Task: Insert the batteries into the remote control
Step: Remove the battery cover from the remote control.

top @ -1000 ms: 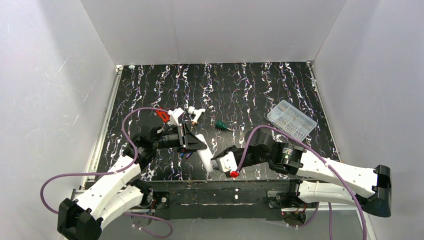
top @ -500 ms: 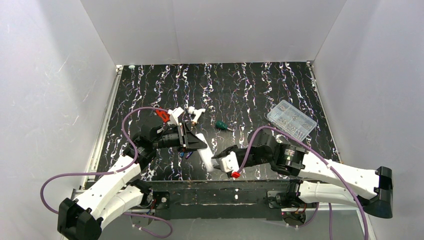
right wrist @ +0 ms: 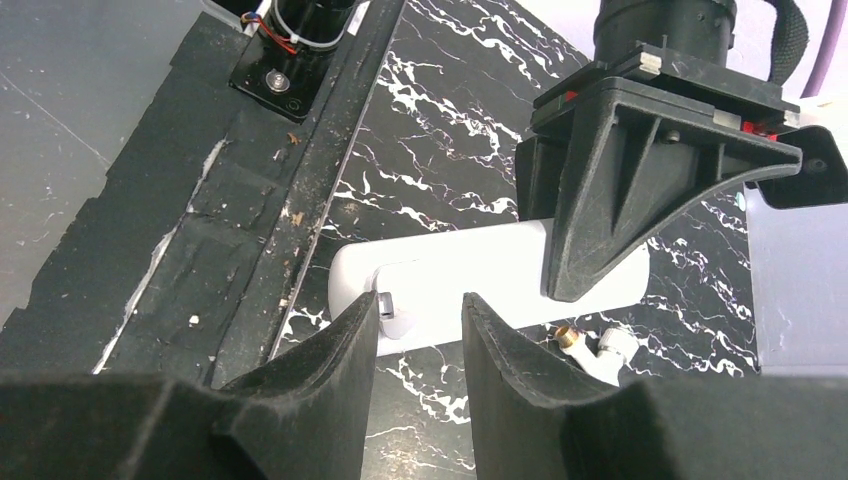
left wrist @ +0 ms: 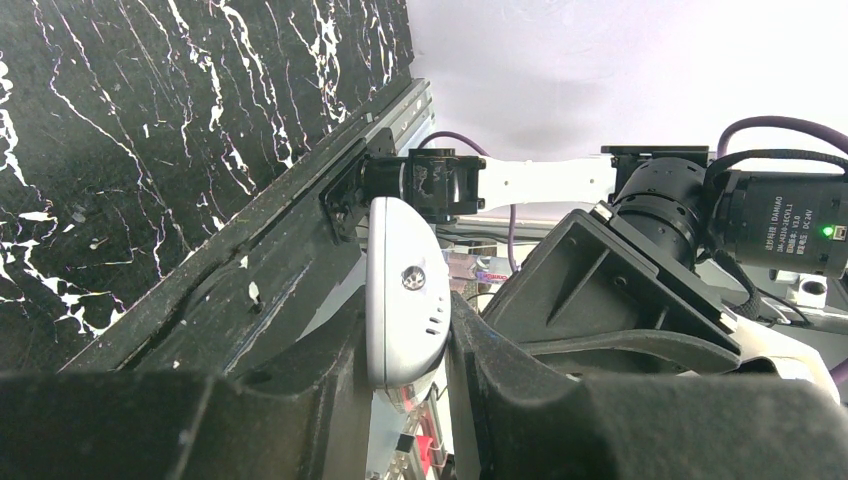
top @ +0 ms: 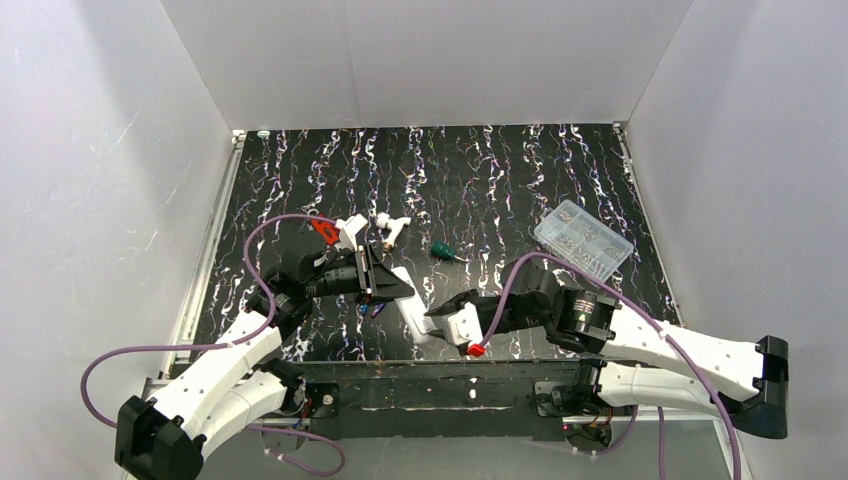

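The white remote control (top: 410, 308) lies slanted near the table's front edge. My left gripper (top: 396, 288) is shut on its far part. In the left wrist view the remote (left wrist: 404, 290) stands clamped between the two black fingers, grey marks facing the camera. My right gripper (top: 437, 312) is open at the remote's near end. In the right wrist view its tips (right wrist: 420, 322) straddle empty space just short of the remote (right wrist: 470, 268), whose recessed end with a metal contact faces them. Two tiny blue-purple batteries (top: 376, 309) lie on the table beside the remote, under the left gripper.
A white T-shaped pipe fitting (top: 392, 229) and a green-handled screwdriver (top: 441, 250) lie behind the remote. A clear plastic box (top: 583, 238) sits at the right. The table's black front rail (top: 440, 372) runs just below both grippers. White walls close in three sides.
My right wrist has shifted slightly right and turned, with its tips staying at the remote's near end. The left gripper and the remote have not moved.
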You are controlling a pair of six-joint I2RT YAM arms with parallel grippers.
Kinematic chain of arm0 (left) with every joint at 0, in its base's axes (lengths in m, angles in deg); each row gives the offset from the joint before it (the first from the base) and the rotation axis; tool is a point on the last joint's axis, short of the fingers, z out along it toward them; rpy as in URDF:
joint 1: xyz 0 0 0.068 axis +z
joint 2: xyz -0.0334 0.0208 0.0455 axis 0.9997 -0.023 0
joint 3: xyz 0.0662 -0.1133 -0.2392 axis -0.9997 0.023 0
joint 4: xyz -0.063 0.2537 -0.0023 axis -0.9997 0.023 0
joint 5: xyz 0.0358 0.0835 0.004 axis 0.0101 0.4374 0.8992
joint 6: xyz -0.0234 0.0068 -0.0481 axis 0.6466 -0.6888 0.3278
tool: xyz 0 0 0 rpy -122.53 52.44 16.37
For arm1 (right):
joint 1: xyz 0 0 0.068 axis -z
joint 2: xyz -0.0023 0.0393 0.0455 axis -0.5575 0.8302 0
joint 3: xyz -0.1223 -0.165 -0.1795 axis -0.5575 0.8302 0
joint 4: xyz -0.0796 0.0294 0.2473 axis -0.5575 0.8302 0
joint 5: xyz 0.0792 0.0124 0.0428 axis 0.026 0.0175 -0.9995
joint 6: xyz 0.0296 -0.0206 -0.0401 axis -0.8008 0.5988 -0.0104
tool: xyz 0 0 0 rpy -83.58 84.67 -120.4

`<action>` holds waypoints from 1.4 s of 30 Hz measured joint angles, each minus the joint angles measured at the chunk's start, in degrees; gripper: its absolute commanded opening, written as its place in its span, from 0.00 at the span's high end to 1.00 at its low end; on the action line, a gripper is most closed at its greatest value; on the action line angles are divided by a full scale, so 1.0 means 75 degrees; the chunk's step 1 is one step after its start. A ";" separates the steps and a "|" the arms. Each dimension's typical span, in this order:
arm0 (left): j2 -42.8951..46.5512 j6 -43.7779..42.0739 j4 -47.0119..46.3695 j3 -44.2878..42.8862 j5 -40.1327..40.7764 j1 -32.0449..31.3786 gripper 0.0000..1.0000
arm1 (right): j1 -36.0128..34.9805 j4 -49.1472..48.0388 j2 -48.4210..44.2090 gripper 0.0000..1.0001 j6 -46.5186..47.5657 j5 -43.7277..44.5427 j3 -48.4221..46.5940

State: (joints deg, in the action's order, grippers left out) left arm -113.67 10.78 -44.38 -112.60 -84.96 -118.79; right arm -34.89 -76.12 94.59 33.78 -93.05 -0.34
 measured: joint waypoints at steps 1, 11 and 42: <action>0.0000 0.0000 0.0000 0.0000 0.0000 0.0000 1.00 | 0.0000 0.0000 -0.0020 0.57 0.0000 0.0000 0.0000; 0.0000 0.0035 -0.0012 0.0012 -0.0003 0.0000 1.00 | 0.0003 0.0012 -0.0105 0.55 -0.0006 0.0017 0.0093; -0.0149 0.0070 -0.0402 0.0300 0.0347 0.0000 1.00 | 0.0000 -0.0434 -0.0790 0.20 -0.4167 0.0676 0.0166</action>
State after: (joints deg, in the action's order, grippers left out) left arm -114.78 11.31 -47.39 -110.35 -82.36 -118.79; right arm -34.89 -79.38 88.67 2.52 -87.98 0.91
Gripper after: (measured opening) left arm 0.261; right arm 0.798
